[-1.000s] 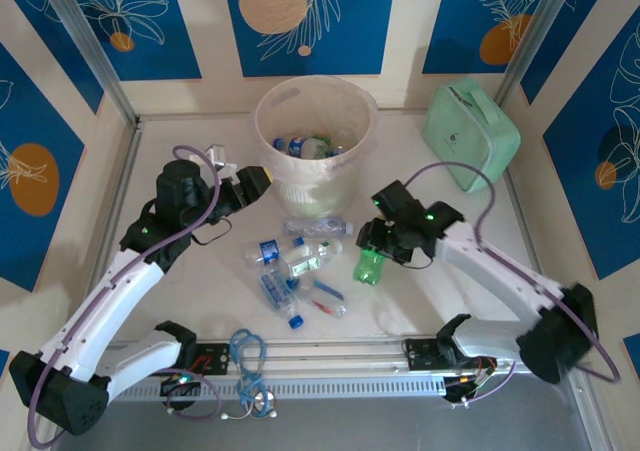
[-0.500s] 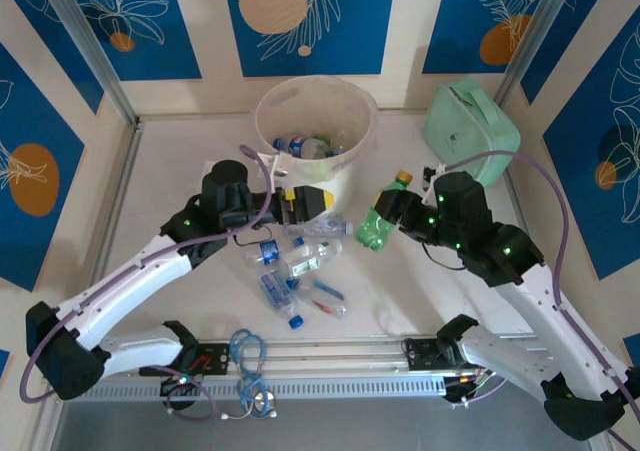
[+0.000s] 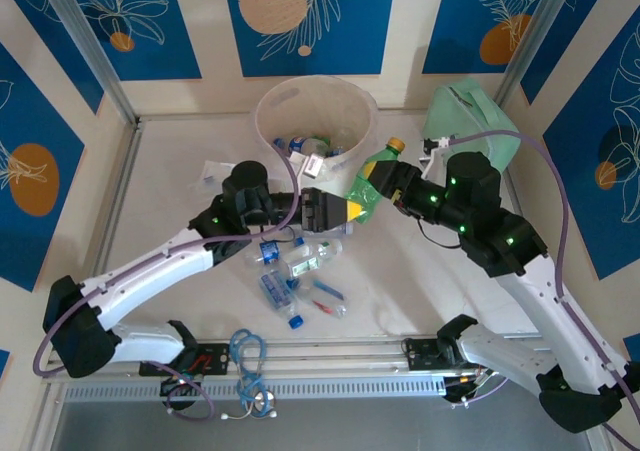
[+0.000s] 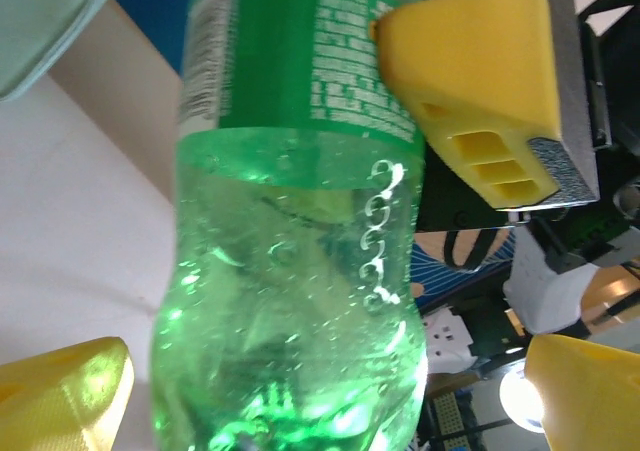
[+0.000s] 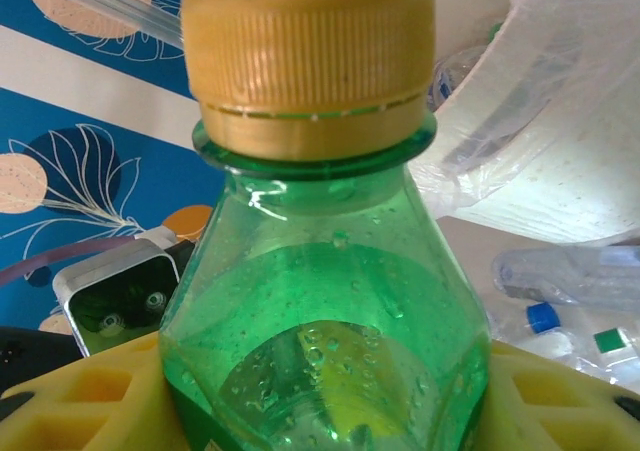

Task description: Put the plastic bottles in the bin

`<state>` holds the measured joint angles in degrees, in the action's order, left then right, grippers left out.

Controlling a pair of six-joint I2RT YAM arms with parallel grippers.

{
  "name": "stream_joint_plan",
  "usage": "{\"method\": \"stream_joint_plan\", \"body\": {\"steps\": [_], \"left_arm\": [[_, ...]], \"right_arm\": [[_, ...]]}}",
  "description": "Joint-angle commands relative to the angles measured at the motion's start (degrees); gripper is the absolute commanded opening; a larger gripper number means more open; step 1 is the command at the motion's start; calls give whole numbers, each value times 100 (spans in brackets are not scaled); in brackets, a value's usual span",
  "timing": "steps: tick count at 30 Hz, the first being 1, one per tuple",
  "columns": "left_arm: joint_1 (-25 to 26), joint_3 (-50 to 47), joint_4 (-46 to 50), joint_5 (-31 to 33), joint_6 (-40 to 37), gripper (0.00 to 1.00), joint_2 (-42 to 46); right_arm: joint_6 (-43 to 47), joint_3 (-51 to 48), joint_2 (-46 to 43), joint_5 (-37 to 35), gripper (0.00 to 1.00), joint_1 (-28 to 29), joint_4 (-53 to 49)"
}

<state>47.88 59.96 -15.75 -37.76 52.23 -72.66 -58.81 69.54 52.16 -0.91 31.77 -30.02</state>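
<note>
Green plastic under a ribbed yellow-orange cap: the green bottle is hanging tilted in the air just beside the right rim of the bin, cap uppermost and not yet over the opening. The right gripper is clamping it across the body, its yellow fingers pressing in on each side below the shoulder. The left gripper is waiting spread wide at the bottle's lower end. Its two yellow fingertips are standing either side of the base, and I cannot tell whether either is touching the plastic. Several plastic bottles are already lying inside the bin, while loose bottles with blue caps and labels are lying on the table between the arms. The step in hand looks like the delivery of this one bottle, or perhaps a pass between the arms. Next, I judge, the right arm is going to need to bring it left over the rim and spread its fingers, minding the left gripper close beneath. As for writing, the bottle's green label is carrying blocks of small white print, too blurred to read. No brand is showing, and the cap is bearing no marks. The labels on the loose bottles are too small to make out.
</note>
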Motion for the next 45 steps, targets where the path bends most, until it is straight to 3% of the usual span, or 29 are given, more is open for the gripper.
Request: {"method": "stream_joint_plan", "body": {"steps": [1, 11, 22, 28, 34, 38, 41, 45], "left_arm": [[92, 210, -475, -355, 100, 100, -71], [117, 286, -370, -395, -8, 83, -200], [117, 448, -114, -223, -344, 77, -204], [117, 520, 4, -228, -454, 68, -214], [111, 651, 547, 163, -882, 61, -96], [87, 788, 1029, 551, -1294, 58, 14], [64, 1159, 1691, 799, -1660, 59, 24], [29, 2118, 3114, 1484, -2284, 59, -83]], "right_arm": [[-178, 104, -15, 296, 53, -52, 394], [-474, -128, 31, 574, 53, -127, 740], [-544, -270, -3, 640, 53, -94, 752], [-553, -283, 4, 601, 53, -92, 752], [-493, -192, 25, 592, 55, -101, 640], [-364, -6, -3, 386, 69, -120, 292], [-201, 284, -55, -41, 90, -170, -351], [-78, 433, -373, -672, 96, -378, -1134]]}}
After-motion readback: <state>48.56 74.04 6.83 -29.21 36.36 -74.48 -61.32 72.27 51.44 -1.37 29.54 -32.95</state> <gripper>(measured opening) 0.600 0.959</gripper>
